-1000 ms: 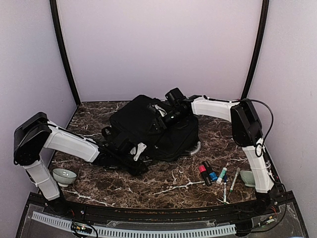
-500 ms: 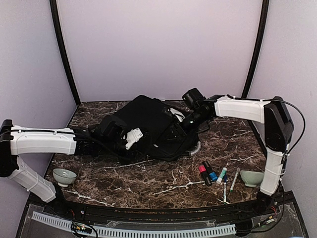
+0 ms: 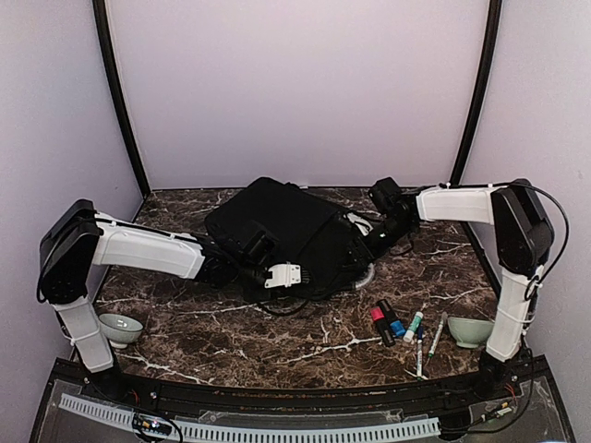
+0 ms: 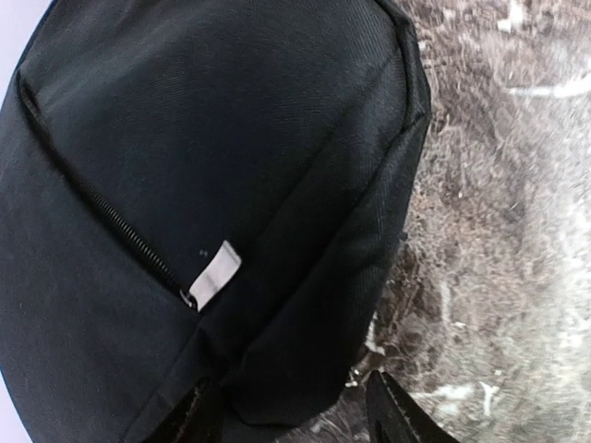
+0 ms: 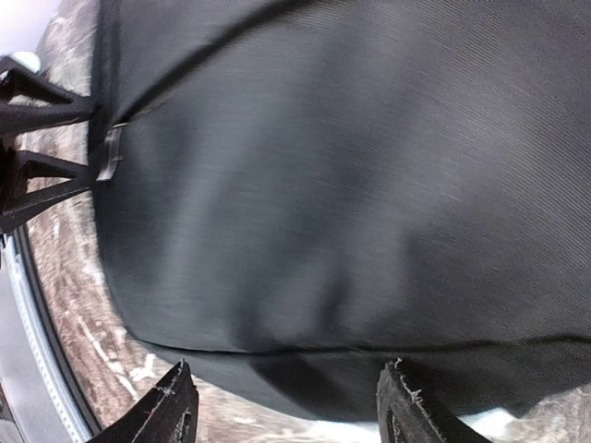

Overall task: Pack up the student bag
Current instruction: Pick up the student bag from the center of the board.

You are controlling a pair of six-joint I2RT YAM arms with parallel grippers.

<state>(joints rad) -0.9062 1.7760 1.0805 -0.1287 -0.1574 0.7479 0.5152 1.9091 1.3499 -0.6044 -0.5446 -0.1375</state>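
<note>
Backpack (image 3: 282,221) lies flat, long axis diagonal, far-left to near-right.

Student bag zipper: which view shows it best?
Left wrist: the zipper and its pale tab are close and sharp. Right wrist catches only a blurred tab; top external shows the whole student bag, no zipper detail.

We list open counter (image 3: 249,349) front centre; backpack (image 3: 286,226) blocks the middle; markers (image 3: 399,323) and a bowl (image 3: 471,330) crowd front right.

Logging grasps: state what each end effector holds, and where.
Nothing gripped: left end effector and right end effector stand open, each straddling an edge of the student bag.
</note>
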